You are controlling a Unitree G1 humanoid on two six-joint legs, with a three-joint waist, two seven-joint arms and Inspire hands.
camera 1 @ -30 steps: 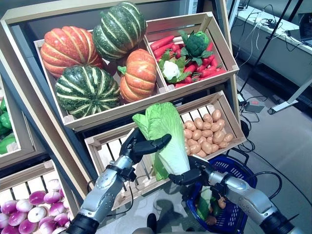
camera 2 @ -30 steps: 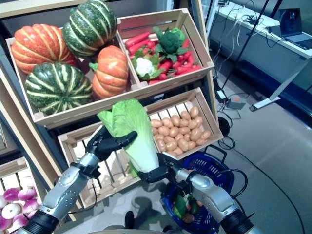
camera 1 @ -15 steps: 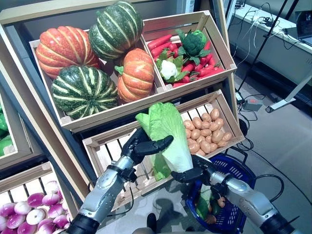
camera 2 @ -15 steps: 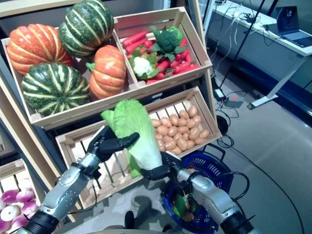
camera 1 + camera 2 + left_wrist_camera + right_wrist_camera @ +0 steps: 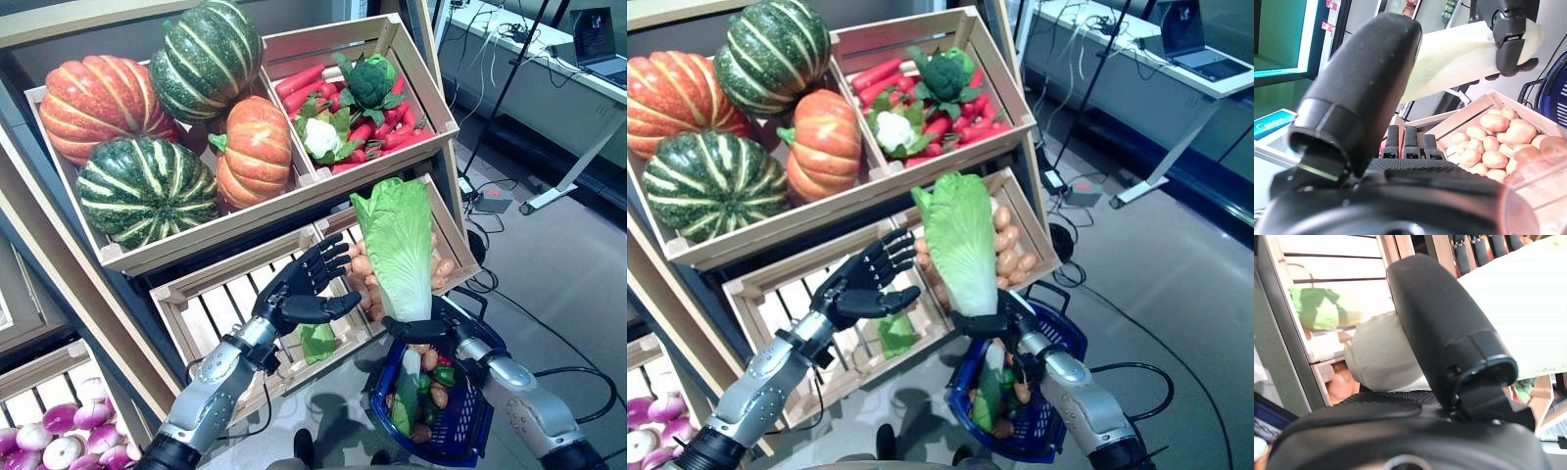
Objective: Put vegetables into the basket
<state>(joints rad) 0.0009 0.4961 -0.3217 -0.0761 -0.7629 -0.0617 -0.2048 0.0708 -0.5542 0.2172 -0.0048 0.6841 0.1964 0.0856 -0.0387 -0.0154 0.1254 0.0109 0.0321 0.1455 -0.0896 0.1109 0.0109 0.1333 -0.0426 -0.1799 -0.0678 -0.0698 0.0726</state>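
My right hand (image 5: 419,329) is shut on the white base of a long green napa cabbage (image 5: 400,245) and holds it upright above the far rim of the blue basket (image 5: 482,431). The right wrist view shows its thumb (image 5: 1449,328) curled over the pale stem (image 5: 1382,360). My left hand (image 5: 306,290) is open, fingers spread, just left of the cabbage in front of the slatted lower crate. The left wrist view shows its straight fingers (image 5: 1409,142) and the cabbage (image 5: 1454,51) in the other hand. The basket on the floor holds green, orange and red vegetables (image 5: 423,377).
The wooden stand (image 5: 69,284) rises right behind both hands. Its lower crate (image 5: 235,313) holds a green leafy vegetable (image 5: 317,343) below my left hand. The potato crate (image 5: 453,250) is behind the cabbage. A table leg (image 5: 573,176) and cables lie on the floor at the right.
My left hand has let go of the cabbage and opened. My right hand has carried it to the right, over the basket. The camera has also shifted.
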